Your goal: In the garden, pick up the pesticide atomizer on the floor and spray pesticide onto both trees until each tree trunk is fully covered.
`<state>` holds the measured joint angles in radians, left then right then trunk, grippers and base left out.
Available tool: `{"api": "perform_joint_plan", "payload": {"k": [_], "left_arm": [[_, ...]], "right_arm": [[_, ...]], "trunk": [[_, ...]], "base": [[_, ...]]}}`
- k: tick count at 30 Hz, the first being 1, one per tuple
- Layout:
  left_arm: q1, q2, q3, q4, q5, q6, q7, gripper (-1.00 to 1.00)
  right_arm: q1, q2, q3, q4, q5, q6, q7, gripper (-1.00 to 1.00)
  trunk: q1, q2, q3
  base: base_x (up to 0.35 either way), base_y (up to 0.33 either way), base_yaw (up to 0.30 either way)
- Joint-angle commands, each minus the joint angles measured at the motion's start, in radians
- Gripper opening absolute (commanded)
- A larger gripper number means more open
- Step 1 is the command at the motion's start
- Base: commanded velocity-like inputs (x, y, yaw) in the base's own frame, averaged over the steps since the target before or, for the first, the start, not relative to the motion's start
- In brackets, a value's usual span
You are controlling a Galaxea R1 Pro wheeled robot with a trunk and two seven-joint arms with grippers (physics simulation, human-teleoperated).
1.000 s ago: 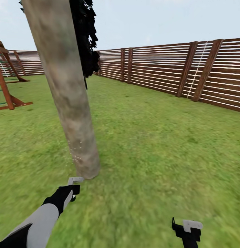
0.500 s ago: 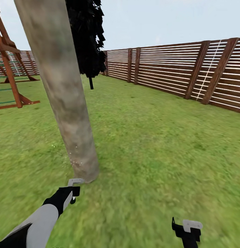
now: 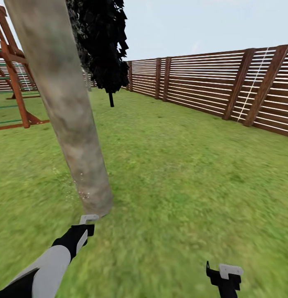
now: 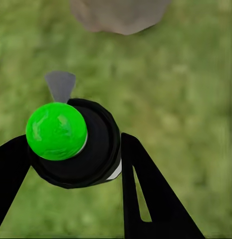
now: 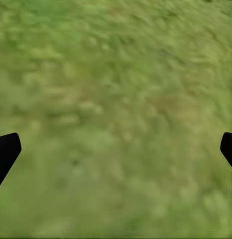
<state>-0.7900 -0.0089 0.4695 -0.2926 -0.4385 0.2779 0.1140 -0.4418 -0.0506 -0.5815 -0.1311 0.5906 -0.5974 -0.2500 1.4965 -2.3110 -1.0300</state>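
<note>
The pesticide atomizer [image 4: 76, 144] sits clamped between my left gripper's [image 4: 71, 149] two black fingers [image 4: 145, 189], one pressed to each side of its black body. In my left wrist view its cap faces the camera and shows bright green, not red. Past it lies blurred lawn [image 4: 185, 89], and beyond that the grey-brown foot of the tree trunk [image 4: 120, 15], apart from the bottle.

From my head camera, my left gripper [image 3: 86, 227] hangs low over the lawn [image 3: 181, 165], just short of the base of the tree trunk [image 3: 73, 136], not touching it. The bottle itself is too small to make out here. The trunk leans slightly and is mottled grey-brown and beige. A scatter of pale specks, the pesticide [image 3: 79, 188], clings around its lower part. Behind it stand a narrow dark columnar tree [image 3: 102, 45], a red-brown wooden play frame [image 3: 15, 91], and a brown slat fence [image 3: 226, 91] along the lawn's edge. My right gripper [image 3: 226, 275] hovers well apart, over bare grass.

In my right wrist view, my right fingers [image 5: 6, 152] stand spread wide at the two edges, holding nothing, blurred grass [image 5: 116, 119] between them.
</note>
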Motion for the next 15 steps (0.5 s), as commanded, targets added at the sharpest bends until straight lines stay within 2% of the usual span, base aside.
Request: {"api": "perform_joint_plan", "payload": {"k": [1,5,10,15], "left_arm": [[0.000,0.000,0.000,0.000,0.000,0.000,0.000,-1.00],[0.000,0.000,0.000,0.000,0.000,-0.001,0.000,-1.00],[0.000,-0.002,0.000,0.000,0.000,-0.002,0.000,-1.00],[0.000,-0.003,0.001,0.000,0.000,-0.002,0.000,-1.00]], "right_arm": [[0.000,0.000,0.000,0.000,0.000,0.000,0.000,1.00],[0.000,0.000,0.000,0.000,0.000,0.000,0.000,1.00],[0.000,0.000,-0.001,0.000,0.000,0.000,0.000,1.00],[0.000,0.000,0.000,-0.001,0.000,0.000,0.000,1.00]], "trunk": [[0.000,0.000,0.000],[0.000,0.000,0.000],[0.000,0.000,0.000],[0.000,0.000,0.000]], "base": [[-0.052,-0.272,0.254],[0.042,-0.272,0.236],[0.136,-0.264,0.012],[-0.009,-0.272,0.043]]}}
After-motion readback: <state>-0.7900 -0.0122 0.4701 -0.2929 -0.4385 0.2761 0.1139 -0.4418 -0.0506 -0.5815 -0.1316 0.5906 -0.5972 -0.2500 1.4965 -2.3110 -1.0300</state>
